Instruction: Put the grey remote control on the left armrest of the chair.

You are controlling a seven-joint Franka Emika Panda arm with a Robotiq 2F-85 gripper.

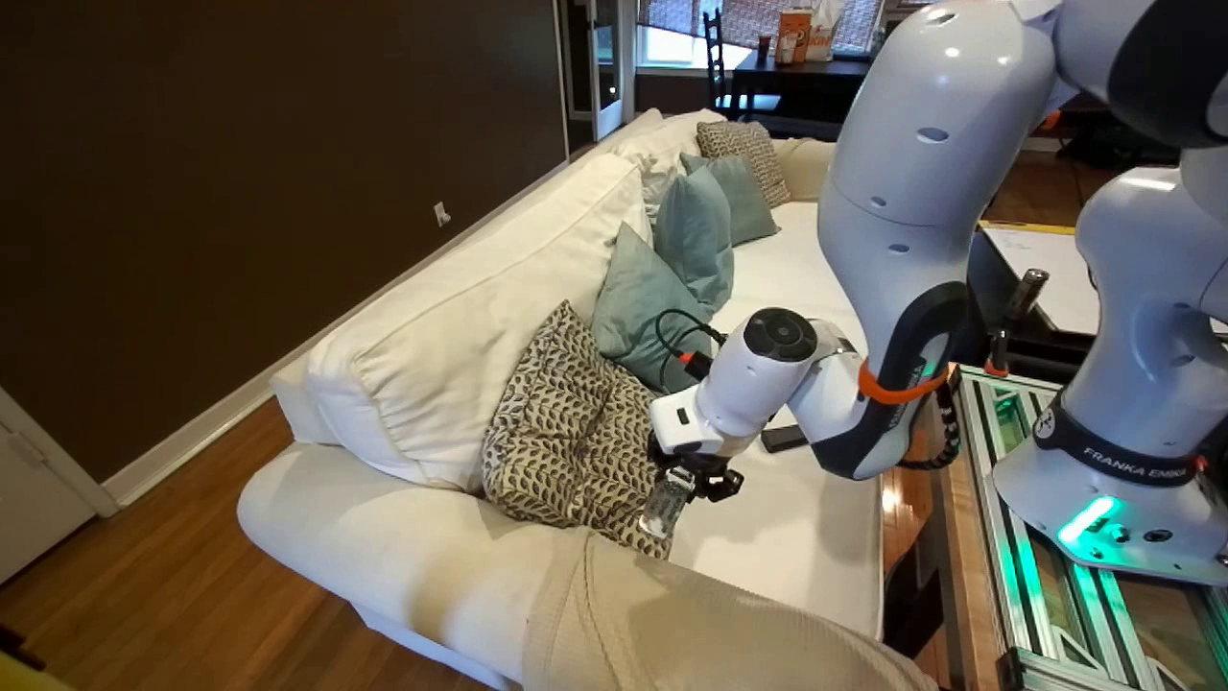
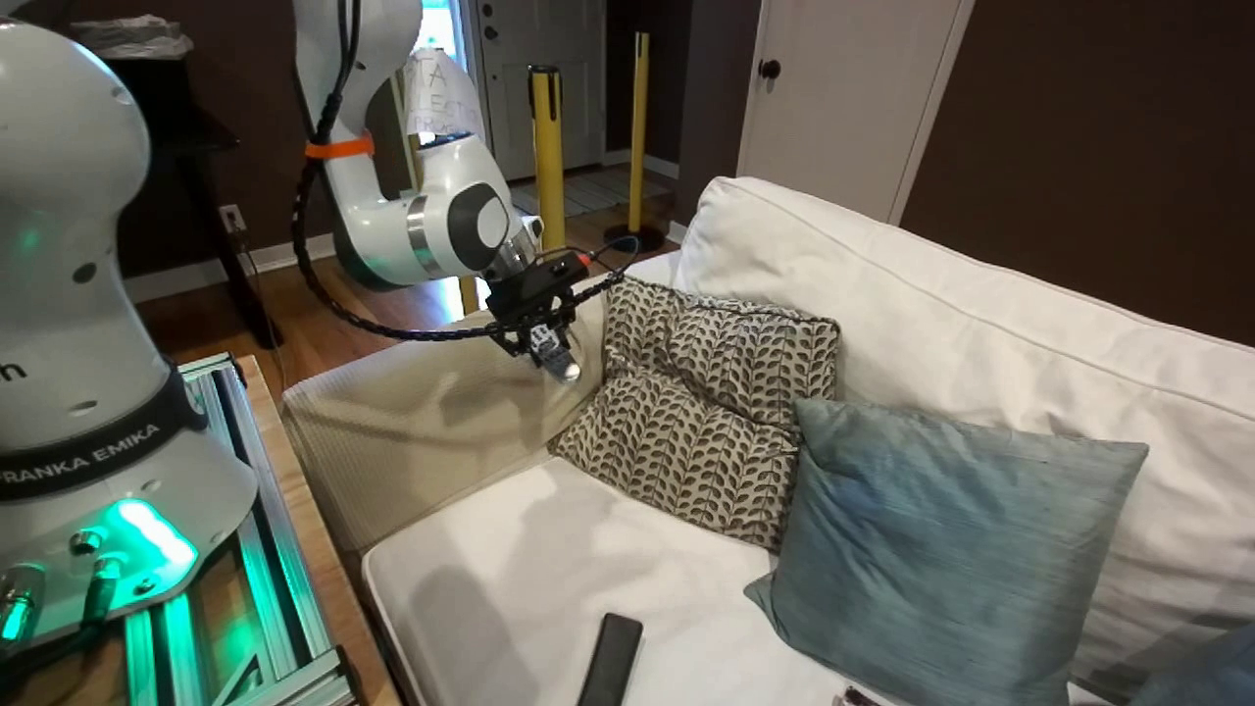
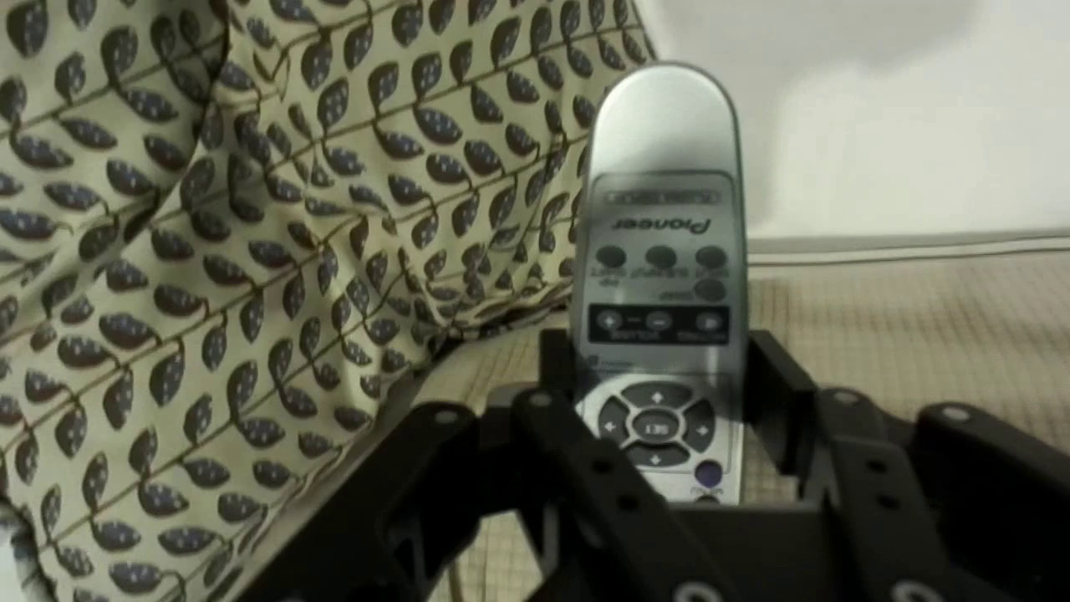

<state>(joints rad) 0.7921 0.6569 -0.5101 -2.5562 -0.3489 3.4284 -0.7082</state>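
My gripper (image 3: 660, 385) is shut on the grey remote control (image 3: 660, 217), with one finger on each long edge. The remote's far end sticks out past the fingertips. In both exterior views the gripper (image 1: 693, 480) (image 2: 537, 338) holds the remote (image 1: 664, 509) (image 2: 556, 358) tilted down, in the air by the patterned pillow. The left armrest (image 1: 384, 537) is the cream roll at the end of the sofa, the chair (image 1: 777, 547), partly covered by a beige throw. It also shows in an exterior view (image 2: 441, 392), beyond the gripper. In the wrist view beige textured cloth lies behind the remote.
A black-and-white patterned pillow (image 1: 576, 432) (image 2: 706, 402) leans in the corner by the armrest. Teal pillows (image 1: 638, 297) (image 2: 951, 539) stand beside it. A black remote bar (image 1: 785, 439) (image 2: 613, 657) lies on the seat. The back cushion (image 1: 480, 317) rises behind the pillows.
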